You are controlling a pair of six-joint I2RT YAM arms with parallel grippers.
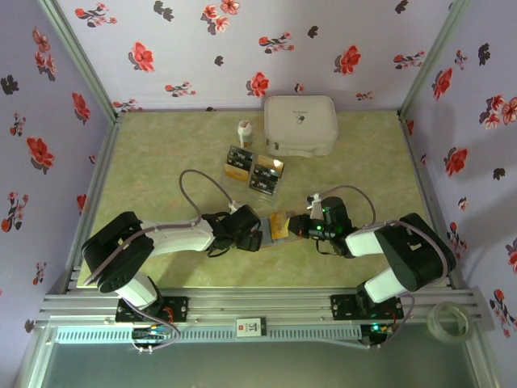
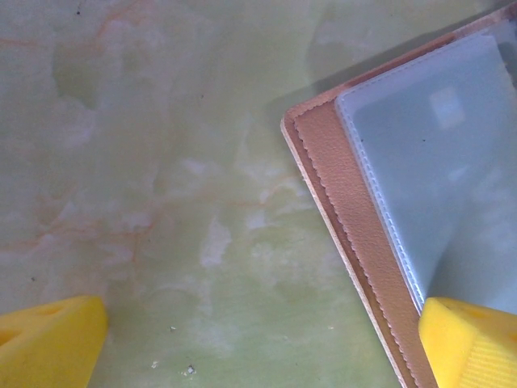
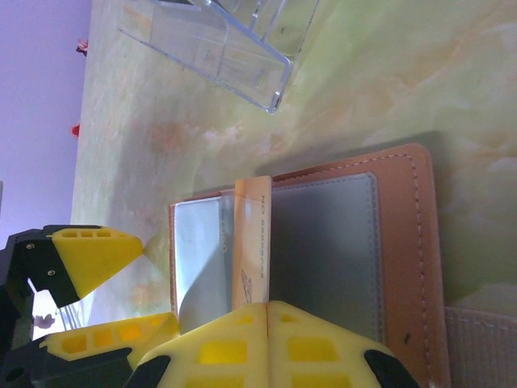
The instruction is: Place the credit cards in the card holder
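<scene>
Right gripper (image 3: 266, 317) is clamped hard on a gold-orange card (image 3: 252, 234), yellow fingers pressed together on the card's near end. The card is tilted with its broad face up, right over the open card holder (image 3: 404, 242), on the line where the clear sleeve meets the grey-silver pocket. Whether its lower edge has entered a pocket, I cannot tell.

From above, the card holder (image 1: 280, 225) lies open and flat on the desk (image 1: 161, 162), low in the middle, squeezed between the two arms. The right gripper (image 1: 305, 226) comes at it from the right, the left gripper (image 1: 257, 234) from the left.

Over on the left wrist camera, the left gripper (image 2: 258, 347) is spread wide and holding nothing. One yellow fingertip (image 2: 48, 339) hovers over bare desk, the other sits over the clear sleeve near the holder's reddish-brown stitched border (image 2: 339, 210). Pressing or merely hovering there, I cannot tell.

Further back, more credit cards (image 1: 237, 162), black and gold, wait in two small groups beside each other. A clear plastic tray (image 3: 218, 48) shows beyond the holder. Behind the cards stand a white bottle (image 1: 244, 133) and a white case (image 1: 300, 125).
</scene>
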